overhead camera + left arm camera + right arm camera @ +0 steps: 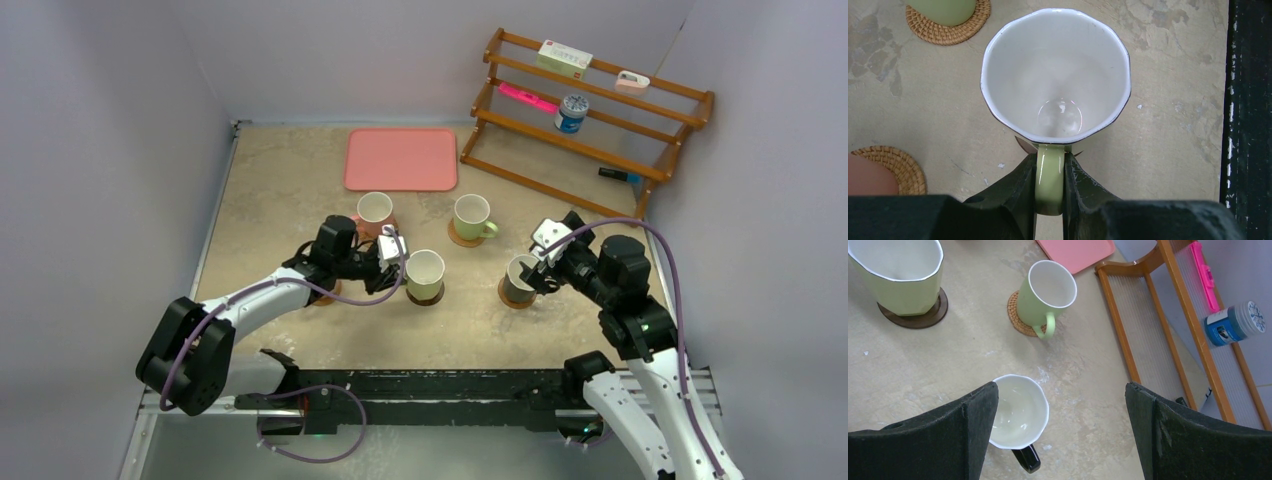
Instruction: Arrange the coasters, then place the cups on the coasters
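My left gripper (pixel 393 264) (pixel 1050 161) is shut on the handle (pixel 1050 175) of the pale yellow cup (pixel 425 272) (pixel 1055 75) (pixel 898 270). That cup stands on the dark brown coaster (pixel 426 297) (pixel 918 316). My right gripper (pixel 541 266) (pixel 1060 405) is open above the black cup (pixel 519 280) (pixel 1020 410), gripping nothing. The black cup rests on a tan coaster (pixel 510 297). A green cup (pixel 472 215) (pixel 1045 292) sits on a woven coaster (pixel 1020 322) (pixel 948 27). A pink cup (pixel 374 210) (pixel 868 175) sits on another coaster (pixel 898 165).
A pink tray (pixel 401 158) (pixel 1078 252) lies at the back. A wooden rack (pixel 590 120) (pixel 1128 340) at back right holds a blue can (pixel 572 112) (pixel 1235 322), a box and a pink item. A tan coaster edge (pixel 326 296) peeks from under the left arm.
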Action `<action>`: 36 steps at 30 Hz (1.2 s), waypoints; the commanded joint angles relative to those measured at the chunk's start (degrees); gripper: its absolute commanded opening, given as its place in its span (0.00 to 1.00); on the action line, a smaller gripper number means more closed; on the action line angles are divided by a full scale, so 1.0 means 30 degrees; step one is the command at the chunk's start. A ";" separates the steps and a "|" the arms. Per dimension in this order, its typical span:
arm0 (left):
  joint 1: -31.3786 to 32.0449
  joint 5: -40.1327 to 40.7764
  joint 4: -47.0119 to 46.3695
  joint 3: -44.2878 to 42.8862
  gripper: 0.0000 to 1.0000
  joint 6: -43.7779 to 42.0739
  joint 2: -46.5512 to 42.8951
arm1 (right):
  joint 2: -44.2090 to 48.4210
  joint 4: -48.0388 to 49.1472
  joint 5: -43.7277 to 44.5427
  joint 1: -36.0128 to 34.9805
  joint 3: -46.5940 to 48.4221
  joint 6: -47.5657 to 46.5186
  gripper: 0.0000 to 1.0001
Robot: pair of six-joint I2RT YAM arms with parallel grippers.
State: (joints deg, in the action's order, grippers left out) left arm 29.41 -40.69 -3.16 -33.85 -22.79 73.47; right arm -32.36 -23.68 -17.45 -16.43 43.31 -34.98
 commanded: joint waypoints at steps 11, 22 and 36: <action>0.0106 -0.1233 -0.2463 -0.0056 0.00 0.0469 -0.0325 | -0.0053 0.0335 0.0090 0.0063 -0.0165 -0.0087 0.98; 0.0210 -0.1156 -0.2072 -0.0074 0.00 0.0067 -0.0112 | -0.0028 0.0304 0.0105 0.0057 -0.0169 -0.0118 0.98; 0.0282 -0.1091 -0.1059 -0.0320 0.06 -0.0574 0.0093 | 0.0004 0.0240 0.0083 0.0080 -0.0134 -0.0128 0.98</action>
State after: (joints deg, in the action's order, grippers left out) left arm 29.82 -40.95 -3.51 -33.85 -23.24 74.19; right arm -32.34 -23.68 -17.45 -16.43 42.92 -34.98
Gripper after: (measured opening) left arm 0.212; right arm 0.983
